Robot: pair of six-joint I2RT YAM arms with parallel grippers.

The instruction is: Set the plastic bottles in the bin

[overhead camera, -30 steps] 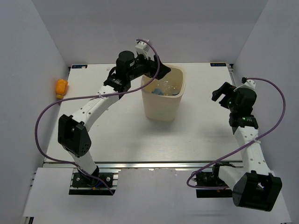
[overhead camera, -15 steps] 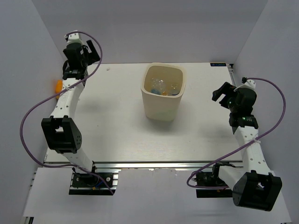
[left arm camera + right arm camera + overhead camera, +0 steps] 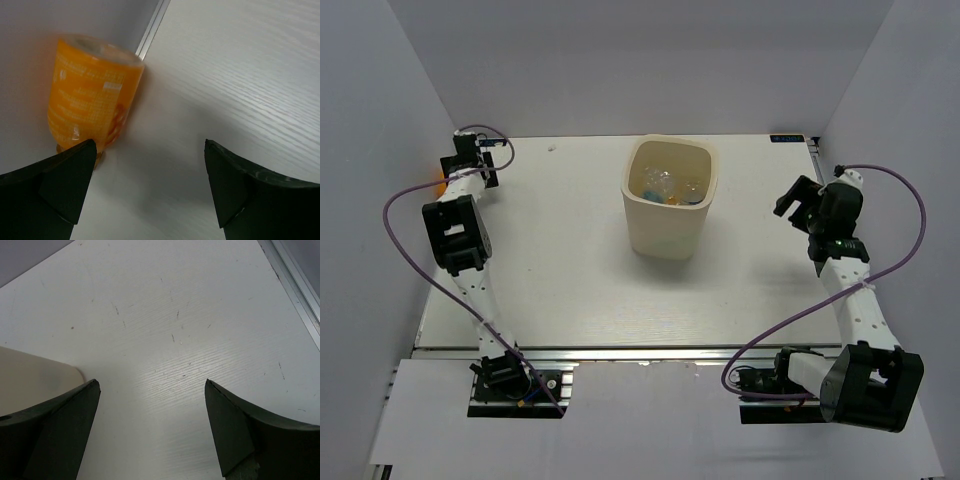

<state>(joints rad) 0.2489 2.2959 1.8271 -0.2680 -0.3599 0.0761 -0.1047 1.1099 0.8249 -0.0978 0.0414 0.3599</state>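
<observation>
The cream-beige bin (image 3: 670, 225) stands mid-table at the back with several clear and blue plastic bottles (image 3: 665, 186) inside. An orange bottle (image 3: 90, 95) lies at the table's left edge against the wall; only a sliver of it (image 3: 441, 184) shows in the top view. My left gripper (image 3: 472, 160) is open and empty at the far left back corner. In the left wrist view (image 3: 149, 145) the bottle is just ahead and left of the left finger, outside the jaws. My right gripper (image 3: 794, 198) is open and empty, right of the bin, over bare table in its wrist view (image 3: 151, 382).
White walls close in the table on the left, back and right. A metal rail (image 3: 152, 25) runs along the left edge beside the orange bottle. The bin's wall (image 3: 30, 382) shows at the left of the right wrist view.
My left arm swung from over the bin to the far left back corner and came down beside the orange bottle. The right arm has barely moved.
</observation>
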